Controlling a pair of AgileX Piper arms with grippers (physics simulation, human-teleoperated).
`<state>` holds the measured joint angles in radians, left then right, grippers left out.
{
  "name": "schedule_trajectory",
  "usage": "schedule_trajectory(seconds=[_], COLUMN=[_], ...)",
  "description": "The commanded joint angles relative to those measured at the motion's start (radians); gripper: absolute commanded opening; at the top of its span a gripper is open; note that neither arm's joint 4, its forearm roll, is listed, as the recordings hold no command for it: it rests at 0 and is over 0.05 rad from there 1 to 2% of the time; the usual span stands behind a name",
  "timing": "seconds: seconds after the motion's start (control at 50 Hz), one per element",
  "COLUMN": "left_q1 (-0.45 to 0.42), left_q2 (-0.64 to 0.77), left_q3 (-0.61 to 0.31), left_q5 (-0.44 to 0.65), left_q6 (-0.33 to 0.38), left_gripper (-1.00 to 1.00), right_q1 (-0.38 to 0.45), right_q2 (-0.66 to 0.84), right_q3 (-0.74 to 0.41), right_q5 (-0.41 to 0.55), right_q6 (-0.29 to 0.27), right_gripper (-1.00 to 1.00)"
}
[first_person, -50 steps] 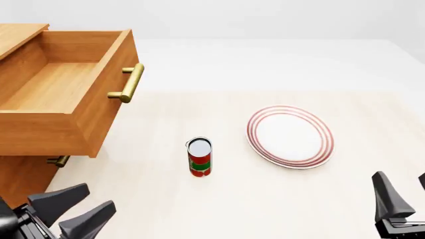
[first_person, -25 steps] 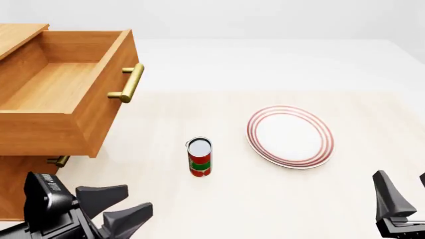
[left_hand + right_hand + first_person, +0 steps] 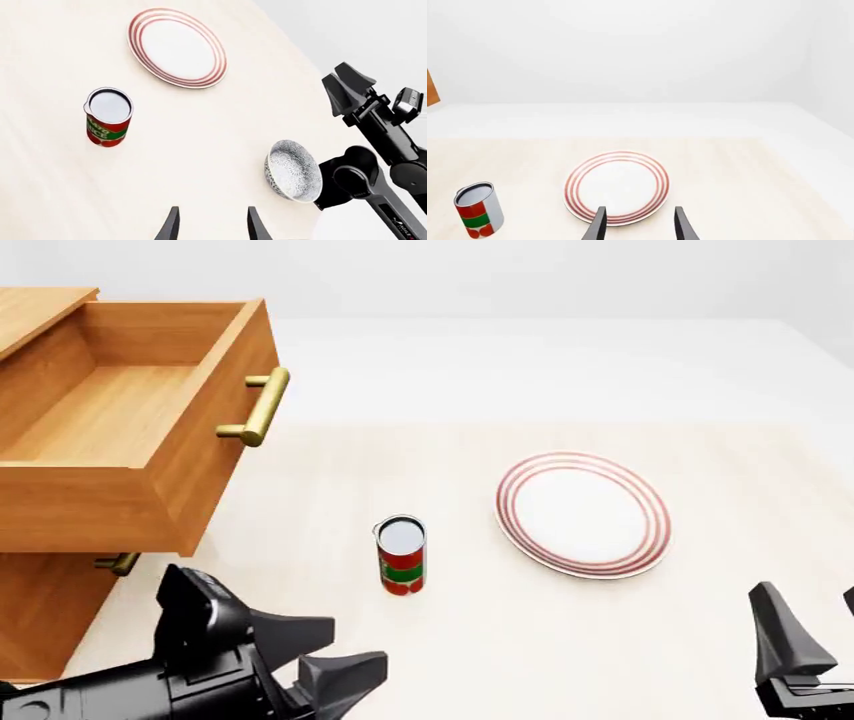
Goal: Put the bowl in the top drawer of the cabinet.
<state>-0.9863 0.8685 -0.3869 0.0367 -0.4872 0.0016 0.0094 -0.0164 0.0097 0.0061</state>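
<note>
I have the left gripper (image 3: 314,660) low at the near edge of the table (image 3: 534,390), its jaws parted with nothing between them; the right gripper (image 3: 807,635) sits at the near right corner, jaws likewise apart and empty; the bowl (image 3: 292,170) shows only in the left wrist view, upright on the table near its edge, just beside the right arm's base and well apart from the plate (image 3: 583,513) and the can (image 3: 400,554); the front view does not reach it; the top drawer (image 3: 127,420) of the cabinet (image 3: 40,600) stands pulled out and bare inside, so I judge the pick is the step in hand; the bowl looks like rigid glazed ware, probably smooth and a bit slippery, moderately heavy, and liable to chip if dropped; I would take it by the rim, one jaw inside the wall and one outside, on the side nearest my left gripper, and squeeze gently; a pinch on that thin curved wall may let it swing, so I would lift slowly and keep it level over the can on the way to the drawer
</note>
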Motion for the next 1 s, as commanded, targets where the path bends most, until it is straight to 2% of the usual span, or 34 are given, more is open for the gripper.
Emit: schedule_trajectory(seconds=[0.02, 0.2, 0.54, 1.0], left_q1=[-0.057, -0.104, -0.171, -0.215], left_q2=[0.093, 0.160, 0.261, 0.383], left_q3=[-0.040, -0.059, -0.116, -0.187], left_q5=[-0.035, -0.063, -0.086, -0.111], left_q6=[-0.045, -0.077, -0.089, -0.103], left_gripper=[1.00, 1.00, 1.00, 1.00], right_q1=[0.000, 0.000, 0.000, 0.000], right_q2=[0.000, 0.000, 0.000, 0.000], right_q3=[0.000, 0.000, 0.000, 0.000], right_q5=[0.000, 0.000, 0.000, 0.000], right_q6=[0.000, 0.000, 0.000, 0.000], right_gripper=[1.00, 1.00, 1.00, 1.00])
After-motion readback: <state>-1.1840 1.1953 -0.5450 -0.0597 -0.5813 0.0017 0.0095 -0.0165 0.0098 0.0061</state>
